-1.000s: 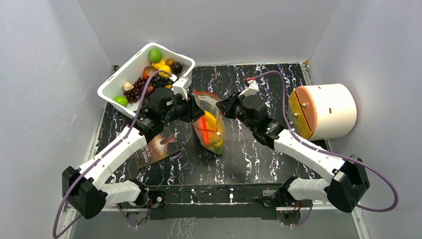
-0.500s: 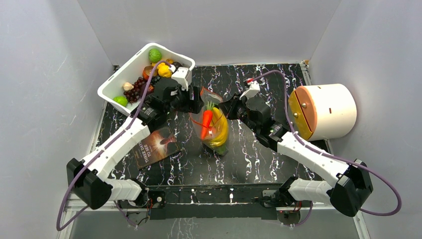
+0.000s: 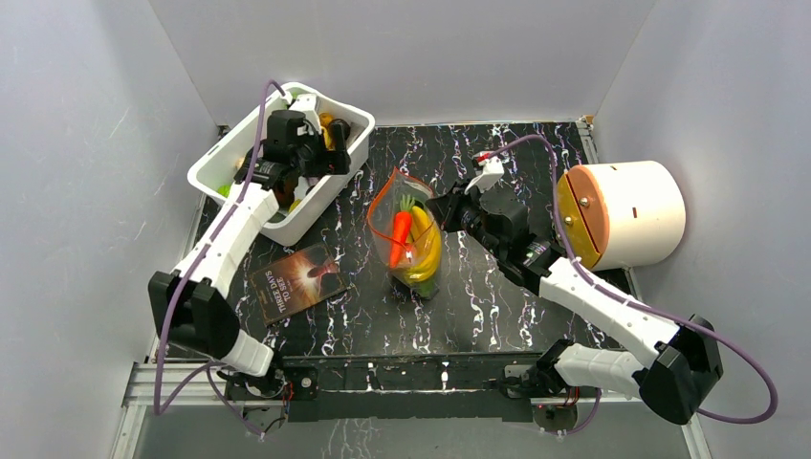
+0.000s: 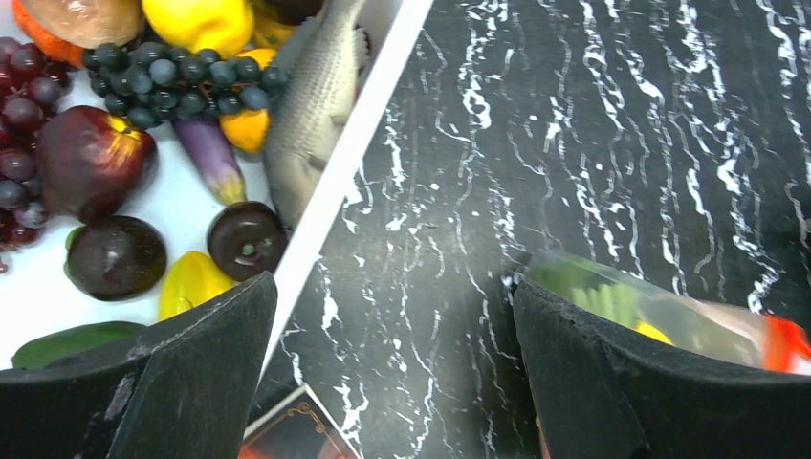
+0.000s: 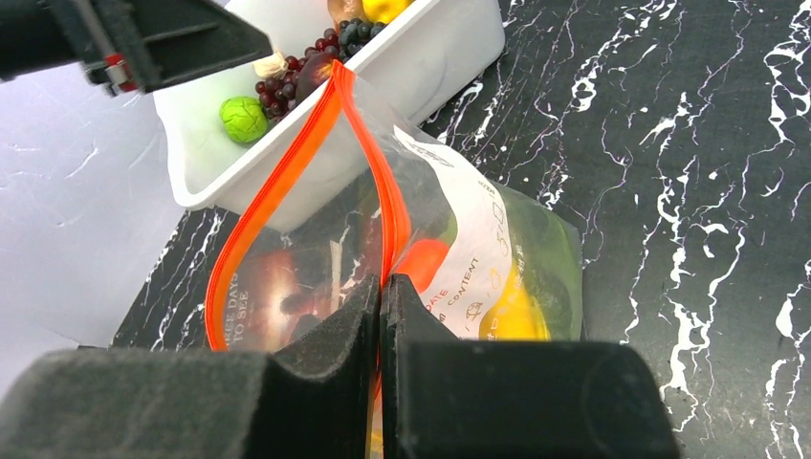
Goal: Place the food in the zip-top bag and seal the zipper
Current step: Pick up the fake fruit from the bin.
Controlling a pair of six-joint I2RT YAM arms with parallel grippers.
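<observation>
The zip-top bag (image 3: 409, 239) lies mid-table with its mouth gaping; an orange carrot (image 3: 400, 236), a yellow banana bunch (image 3: 427, 254) and green leaves are inside. My right gripper (image 3: 443, 211) is shut on the bag's red-orange zipper (image 5: 277, 191), pinching the strip between its pads (image 5: 381, 292). My left gripper (image 4: 394, 284) stands wide open with nothing in it, above the right rim of the white tub (image 4: 354, 143), well apart from the bag (image 4: 650, 316). More food lies in the tub: dark grapes (image 4: 182, 81), a grey fish (image 4: 320, 96) and a purple eggplant (image 4: 210, 158).
The white tub (image 3: 215, 180) sits at the back left. A dark booklet (image 3: 296, 282) lies on the black marbled table left of the bag. A white cylinder with a tan face (image 3: 622, 212) stands at the right wall.
My left gripper has opened, let go of the bag's left rim and swung back left over the tub. The right gripper still pinches the zipper, and the bag has turned slightly.
</observation>
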